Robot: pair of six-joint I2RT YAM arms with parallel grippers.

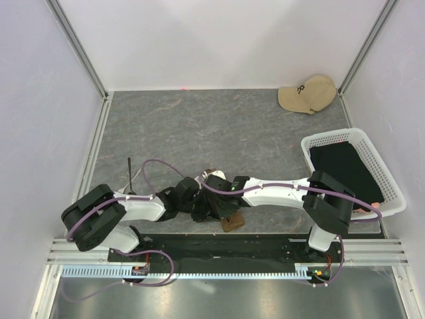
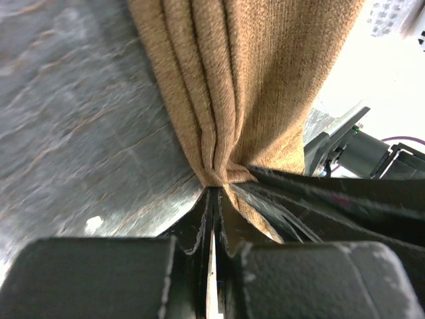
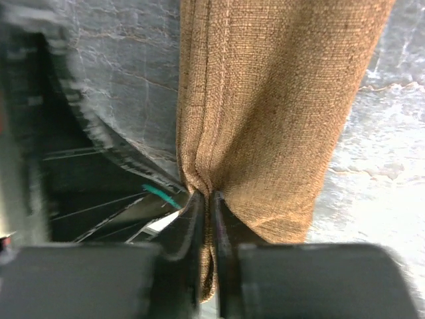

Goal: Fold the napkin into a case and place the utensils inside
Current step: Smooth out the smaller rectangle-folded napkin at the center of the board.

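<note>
Where its edge bunches, the napkin (image 2: 265,80) is pinched twice.
Left gripper (image 2: 214,194) and right gripper (image 3: 206,198) each clamp tight on its folds.

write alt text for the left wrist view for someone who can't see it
The left end effector is shut on the bunched edge of a tan-brown napkin, seen close up from just behind the fingers. The cloth's lengthwise folds run up and away from the pinch over a grey marbled table.
</note>
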